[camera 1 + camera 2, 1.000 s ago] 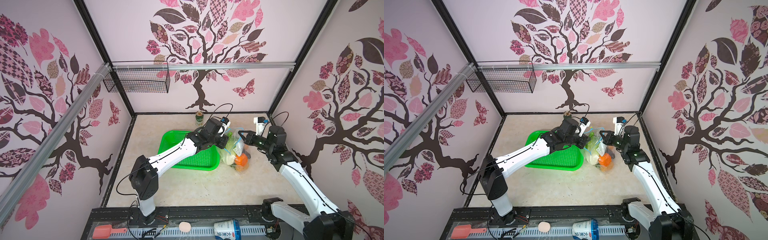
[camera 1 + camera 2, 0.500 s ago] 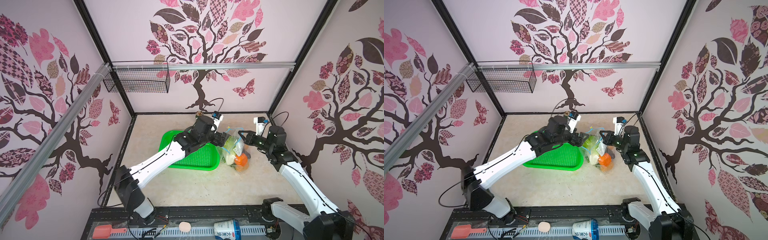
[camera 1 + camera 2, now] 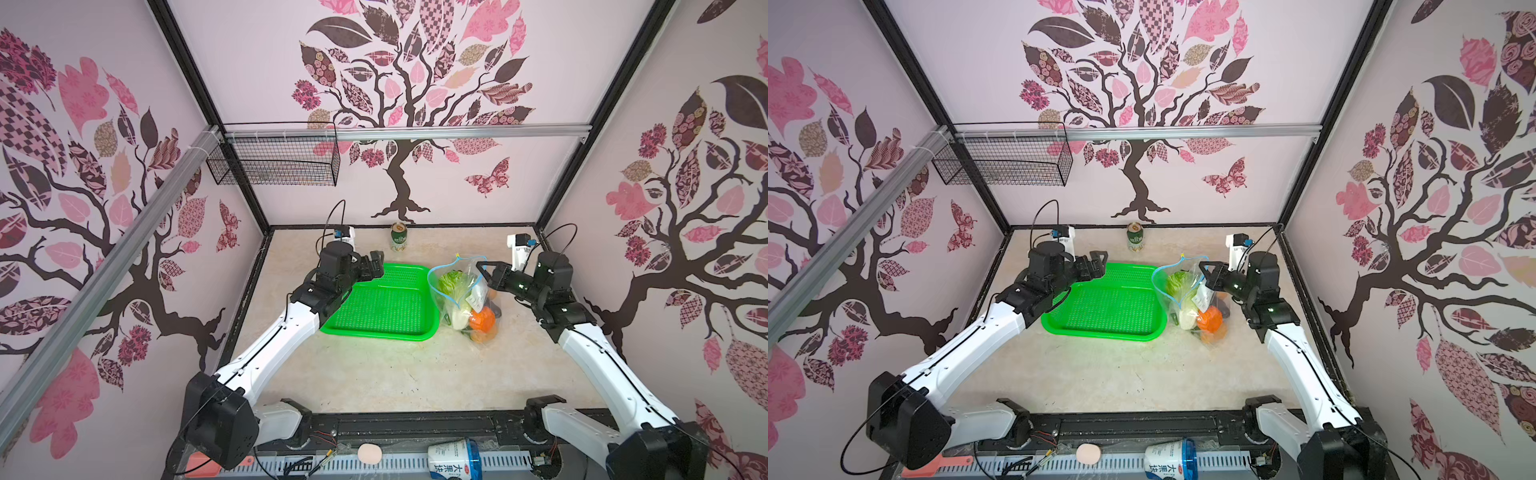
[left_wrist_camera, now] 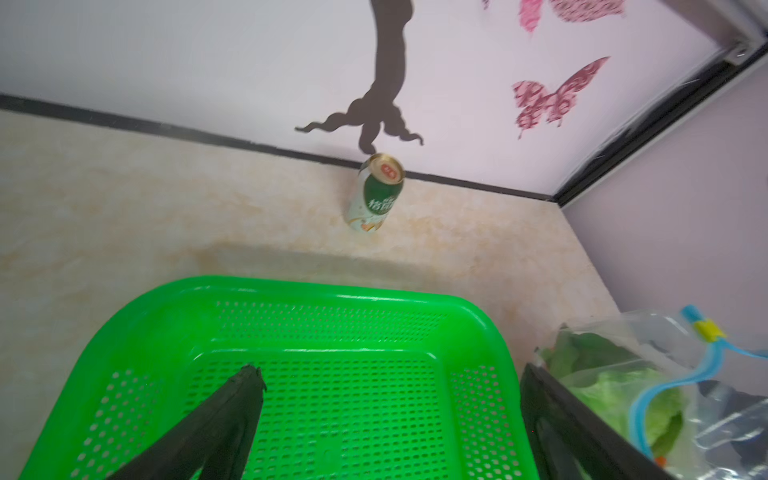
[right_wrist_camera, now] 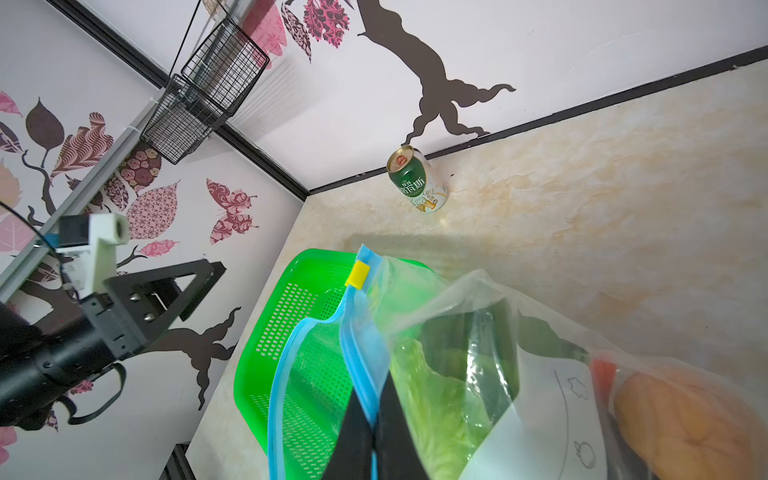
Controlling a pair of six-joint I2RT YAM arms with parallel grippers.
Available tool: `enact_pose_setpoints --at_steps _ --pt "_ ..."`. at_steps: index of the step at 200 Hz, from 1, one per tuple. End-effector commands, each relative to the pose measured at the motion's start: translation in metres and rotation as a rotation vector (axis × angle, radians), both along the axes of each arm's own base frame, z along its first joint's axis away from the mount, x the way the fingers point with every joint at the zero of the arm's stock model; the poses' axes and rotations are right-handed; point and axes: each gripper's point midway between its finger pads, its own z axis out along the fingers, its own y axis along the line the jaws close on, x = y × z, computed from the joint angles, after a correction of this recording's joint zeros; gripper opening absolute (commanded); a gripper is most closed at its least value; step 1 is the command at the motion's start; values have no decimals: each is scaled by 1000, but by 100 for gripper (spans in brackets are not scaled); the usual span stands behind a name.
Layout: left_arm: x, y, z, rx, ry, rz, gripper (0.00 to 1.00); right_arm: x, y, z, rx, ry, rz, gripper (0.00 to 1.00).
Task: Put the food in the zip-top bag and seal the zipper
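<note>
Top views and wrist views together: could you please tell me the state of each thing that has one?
zip-top bag: mouth open, food inside
zipper: unsealed
green basket: empty
drink can: upright
left end effector: open, holding nothing
right end effector: shut on zipper

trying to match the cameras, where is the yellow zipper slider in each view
Top view: yellow slider atop the bag, right of the green basket.
Top view: slider, same spot.
Left wrist: slider on the blue zipper, past the basket's corner.
Right wrist: slider on the zipper beyond the shut right gripper.
Shared landmark: green can by the back wall.
</note>
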Motion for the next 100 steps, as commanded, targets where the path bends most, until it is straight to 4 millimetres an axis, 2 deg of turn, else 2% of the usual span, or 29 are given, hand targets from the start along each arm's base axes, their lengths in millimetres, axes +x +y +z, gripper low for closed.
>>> enact_pose_setpoints --at_steps 1,21,63,75,100 --pt "6 22 -34 -26 70 101 99 -6 1 14 3 -41 10 0" --pt "6 32 -68 -26 152 135 99 -6 1 14 3 -41 10 0" --pt "3 46 -123 16 266 212 99 -5 2 15 11 -44 14 0" --pt "2 53 -130 28 276 249 99 -4 3 18 16 -49 18 0" --pt "3 68 -131 73 258 309 99 -3 9 25 47 -57 46 0"
